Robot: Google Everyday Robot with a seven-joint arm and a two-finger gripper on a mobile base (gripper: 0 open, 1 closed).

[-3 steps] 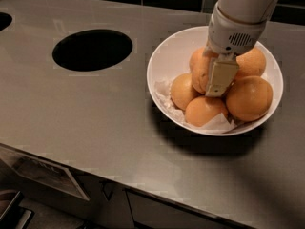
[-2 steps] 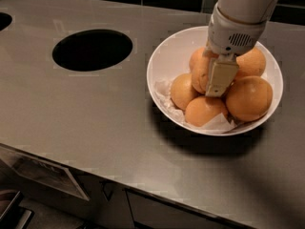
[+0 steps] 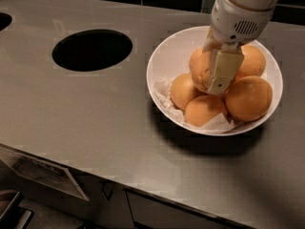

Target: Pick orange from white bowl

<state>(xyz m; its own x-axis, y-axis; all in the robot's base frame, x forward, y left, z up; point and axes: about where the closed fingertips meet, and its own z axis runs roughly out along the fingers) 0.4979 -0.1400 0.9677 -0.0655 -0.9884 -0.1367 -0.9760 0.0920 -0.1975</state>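
Hand [image 3: 207, 78] clamped on orange [image 3: 198, 67] in white bowl [image 3: 157, 56], far finger hidden behind it, arm cropped above

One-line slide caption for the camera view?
Robot hand down on the top orange in a white bowl of oranges, beside a round countertop hole.
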